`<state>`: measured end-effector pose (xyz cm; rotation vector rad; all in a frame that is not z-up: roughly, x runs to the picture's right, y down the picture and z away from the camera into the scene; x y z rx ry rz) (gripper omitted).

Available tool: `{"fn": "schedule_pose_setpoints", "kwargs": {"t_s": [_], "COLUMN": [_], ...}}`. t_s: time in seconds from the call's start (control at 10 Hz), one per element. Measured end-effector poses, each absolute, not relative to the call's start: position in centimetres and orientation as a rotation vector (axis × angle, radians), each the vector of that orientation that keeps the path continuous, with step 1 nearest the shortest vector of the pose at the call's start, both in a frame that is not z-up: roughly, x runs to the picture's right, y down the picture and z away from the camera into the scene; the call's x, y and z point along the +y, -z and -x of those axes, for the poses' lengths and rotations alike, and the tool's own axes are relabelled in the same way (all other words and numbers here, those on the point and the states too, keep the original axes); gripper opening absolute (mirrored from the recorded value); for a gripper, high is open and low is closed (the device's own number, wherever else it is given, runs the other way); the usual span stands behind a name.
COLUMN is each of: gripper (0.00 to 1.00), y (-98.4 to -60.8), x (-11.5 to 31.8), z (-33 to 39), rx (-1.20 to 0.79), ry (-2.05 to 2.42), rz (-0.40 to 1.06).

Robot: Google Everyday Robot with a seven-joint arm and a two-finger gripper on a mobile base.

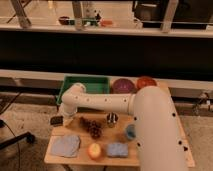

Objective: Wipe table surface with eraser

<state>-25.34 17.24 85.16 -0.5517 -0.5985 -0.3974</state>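
The eraser (pixel 56 120), a small dark flat block, lies at the far left edge of the light wooden table surface (pixel 75 130). My white arm reaches across the table from the right and bends down at its left end. My gripper (pixel 65 115) sits there, right beside the eraser and just above the tabletop. It looks to be touching or very close to the eraser's right end. The arm's wrist hides the contact.
A green tray (pixel 85 82) stands at the back, with a purple bowl (pixel 122 86) and an orange bowl (pixel 146 82) to its right. On the table are a dark knobbly cluster (pixel 92 126), a metal cup (pixel 112 119), a blue cup (pixel 130 132), a grey-blue cloth (pixel 65 146), an orange fruit (pixel 94 150) and a blue sponge (pixel 116 149).
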Motion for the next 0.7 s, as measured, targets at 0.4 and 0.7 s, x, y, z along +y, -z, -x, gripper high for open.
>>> {"fn": "schedule_pose_setpoints", "kwargs": {"t_s": [0.4, 0.7], "gripper": [0.03, 0.03], "y": [-84.2, -83.9], "x": [16.8, 16.8], "z": [24.8, 22.4], "rx": [-0.581, -0.558], "ry": [0.395, 0.371], "rz": [0.539, 0.535]}}
